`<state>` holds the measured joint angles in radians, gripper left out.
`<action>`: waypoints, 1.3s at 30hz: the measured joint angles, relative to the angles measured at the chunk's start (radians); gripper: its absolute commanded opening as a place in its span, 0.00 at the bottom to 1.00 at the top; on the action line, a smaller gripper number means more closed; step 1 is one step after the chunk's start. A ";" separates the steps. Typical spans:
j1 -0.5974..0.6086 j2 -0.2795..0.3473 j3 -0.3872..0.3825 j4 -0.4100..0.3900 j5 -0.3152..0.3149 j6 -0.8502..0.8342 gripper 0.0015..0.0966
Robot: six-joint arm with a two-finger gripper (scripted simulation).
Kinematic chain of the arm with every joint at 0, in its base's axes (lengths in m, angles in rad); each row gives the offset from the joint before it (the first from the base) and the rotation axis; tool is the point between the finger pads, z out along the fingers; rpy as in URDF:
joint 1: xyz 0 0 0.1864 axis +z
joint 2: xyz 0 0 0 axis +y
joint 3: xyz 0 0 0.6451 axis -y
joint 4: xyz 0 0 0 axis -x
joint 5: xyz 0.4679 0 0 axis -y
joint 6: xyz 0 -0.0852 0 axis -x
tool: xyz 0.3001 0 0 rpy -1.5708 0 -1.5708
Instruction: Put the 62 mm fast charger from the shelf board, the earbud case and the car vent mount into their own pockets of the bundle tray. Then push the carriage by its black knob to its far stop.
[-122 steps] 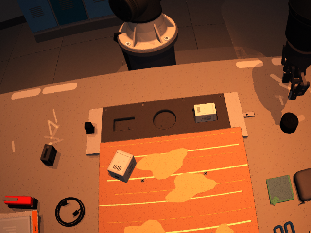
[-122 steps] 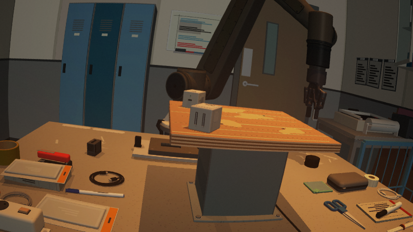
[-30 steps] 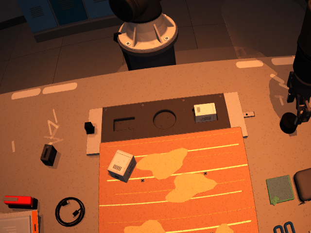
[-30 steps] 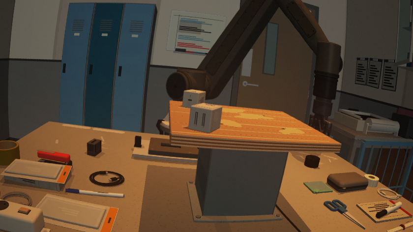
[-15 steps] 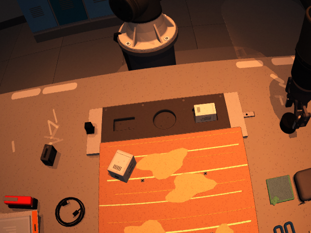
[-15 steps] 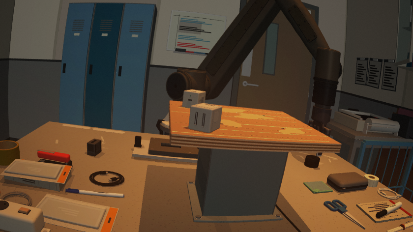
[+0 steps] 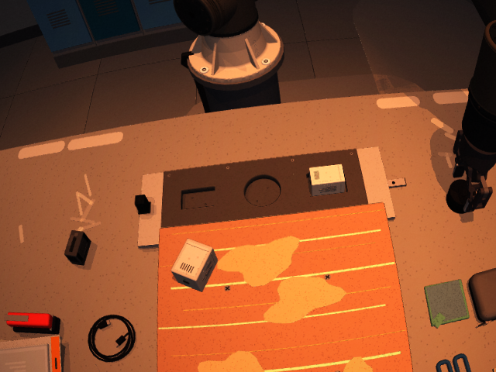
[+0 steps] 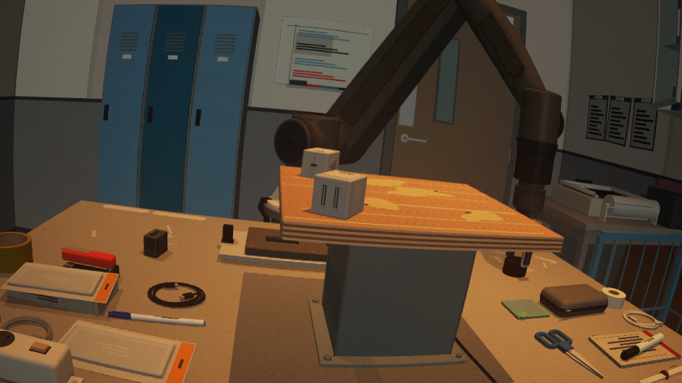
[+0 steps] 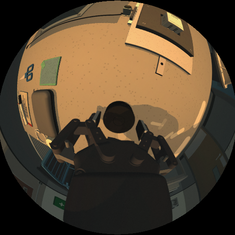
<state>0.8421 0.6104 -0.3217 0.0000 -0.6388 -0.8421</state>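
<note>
My gripper [image 9: 119, 123] [image 7: 468, 198] is open, low over the table's right side, its fingers standing either side of a round black puck, the earbud case [image 9: 118, 117] [image 7: 456, 197], which rests on the table. The dark bundle tray [image 7: 262, 188] lies to the left with a white charger [image 7: 327, 179] in its right pocket; its round middle pocket [image 7: 262, 191] and rectangular left pocket [image 7: 197, 197] are empty. A second white charger [image 7: 194, 264] sits on the orange shelf board [image 7: 280, 288]. A black car vent mount [image 7: 77, 247] stands on the table's left. The carriage's black knob [image 7: 142, 204] is at the tray's left end.
Behind the table stand the arm's base [image 7: 235, 56] and blue lockers [image 8: 174, 109]. A green pad [image 7: 446, 302], a dark case [image 7: 484, 294] and scissors [image 8: 555, 339] lie at front right. A coiled cable [image 7: 111, 337] and red stapler [image 7: 30, 320] lie at front left.
</note>
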 measured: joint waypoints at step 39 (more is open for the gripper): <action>0.000 0.007 -0.003 0.000 0.011 0.000 0.50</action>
<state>0.8421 0.6176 -0.3246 0.0001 -0.6281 -0.8420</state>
